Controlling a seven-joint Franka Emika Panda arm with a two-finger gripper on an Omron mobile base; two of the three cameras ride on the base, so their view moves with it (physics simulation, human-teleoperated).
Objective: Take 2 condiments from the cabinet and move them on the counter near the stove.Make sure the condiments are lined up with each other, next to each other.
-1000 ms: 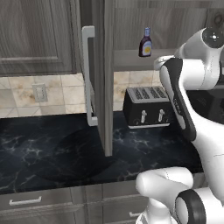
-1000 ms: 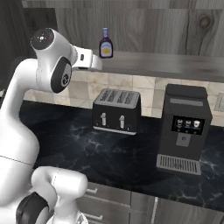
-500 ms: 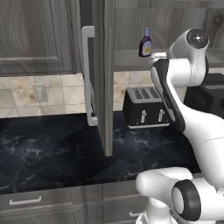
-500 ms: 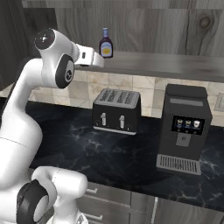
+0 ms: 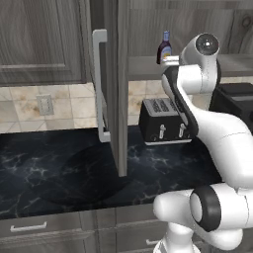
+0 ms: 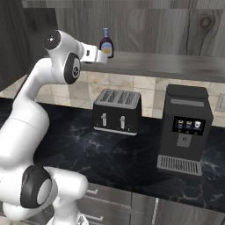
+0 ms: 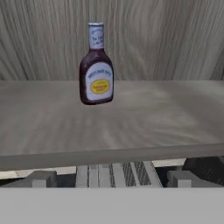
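Your gripper [image 7: 111,179] is level with the front lip of the cabinet's shelf [image 7: 131,127], and the dark brown sauce bottle [image 7: 96,65] stands upright on that shelf, ahead of the fingers and a little to the left of their centre line in the hand view. Its long axis is vertical, pale blue cap on top and yellow label facing you, so the jaws, which stand spread as wide as they go, would have to close across the belly from the sides. The two fingertips [image 7: 41,178] are apart at the bottom of the hand view, with nothing between them; the bottle is near but not touching.

From the right base view, the hand reaches almost horizontally toward the bottle [image 6: 106,44], with the wrist close beside its base, elbow raised high and the arm to the left of the four-slot toaster [image 6: 117,111]. In the left base view the bottle [image 5: 164,48] shows just behind the arm's upper joint, past the open cabinet door [image 5: 118,89].

You should judge the next move as a short push forward with a slight leftward correction, keeping clear of the shelf edge. Only this one bottle is visible on the shelf.
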